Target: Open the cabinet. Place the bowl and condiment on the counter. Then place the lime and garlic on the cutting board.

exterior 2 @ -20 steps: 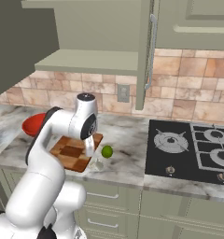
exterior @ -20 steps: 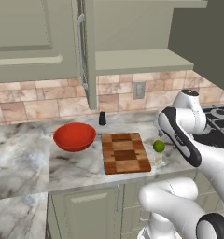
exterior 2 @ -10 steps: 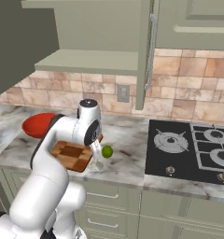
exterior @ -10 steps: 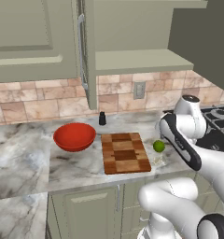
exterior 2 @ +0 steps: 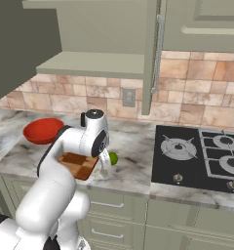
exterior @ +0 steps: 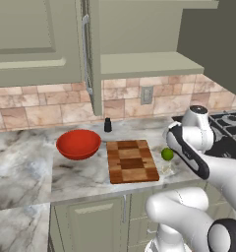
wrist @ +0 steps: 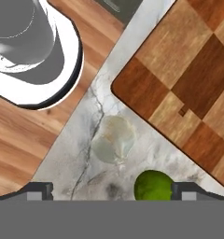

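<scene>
The red bowl (exterior: pixel 78 143) sat empty on the counter (exterior: pixel 26 167). The gripper (wrist: pixel 111 191) hung wide open over garlic (wrist: pixel 113 139) and lime (wrist: pixel 153 186), beside the cutting board (wrist: pixel 188 88).

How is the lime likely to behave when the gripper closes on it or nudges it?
The lime is round and sits loose on the flat counter, so a nudge would probably roll it, perhaps toward the garlic nearby. Its smooth, glossy skin may slip between the fingertips unless gripped across its middle. It looks firm, not fragile.
</scene>
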Motion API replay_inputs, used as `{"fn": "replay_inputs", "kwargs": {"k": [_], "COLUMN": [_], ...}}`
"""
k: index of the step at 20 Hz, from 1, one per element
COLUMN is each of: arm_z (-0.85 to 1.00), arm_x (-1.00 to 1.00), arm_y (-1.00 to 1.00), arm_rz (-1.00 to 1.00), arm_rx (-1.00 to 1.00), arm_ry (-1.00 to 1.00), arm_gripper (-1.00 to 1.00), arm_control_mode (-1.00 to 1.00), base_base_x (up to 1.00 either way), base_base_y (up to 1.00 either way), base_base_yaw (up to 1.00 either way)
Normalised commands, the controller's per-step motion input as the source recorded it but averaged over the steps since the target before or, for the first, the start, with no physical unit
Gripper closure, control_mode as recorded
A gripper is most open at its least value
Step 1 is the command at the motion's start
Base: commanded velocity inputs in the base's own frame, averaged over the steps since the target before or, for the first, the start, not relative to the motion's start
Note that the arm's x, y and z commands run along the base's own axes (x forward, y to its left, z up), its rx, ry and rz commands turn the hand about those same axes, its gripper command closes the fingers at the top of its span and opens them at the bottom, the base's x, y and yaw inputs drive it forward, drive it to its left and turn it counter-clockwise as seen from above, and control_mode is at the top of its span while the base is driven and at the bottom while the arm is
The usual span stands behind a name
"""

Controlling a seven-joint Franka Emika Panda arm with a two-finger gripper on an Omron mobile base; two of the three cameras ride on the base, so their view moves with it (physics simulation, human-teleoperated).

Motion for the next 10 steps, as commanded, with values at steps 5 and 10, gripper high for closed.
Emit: {"fn": "replay_inputs", "kwargs": {"k": [5, 10], "arm_z": [-0.05, -0.03], "arm_x": [0.20, 0.25], "arm_y": [-0.14, -0.06], "arm_rz": [0.03, 0.02], "arm_rx": [0.00, 0.00], "arm_ry": [0.00, 0.00], "arm_gripper": [-1.00, -1.00], "arm_control_mode": [-1.00, -1.00], "base_base_x": [0.00, 0.00], "base_base_y": [0.00, 0.00], "base_base_yaw": [0.00, 0.00]}}
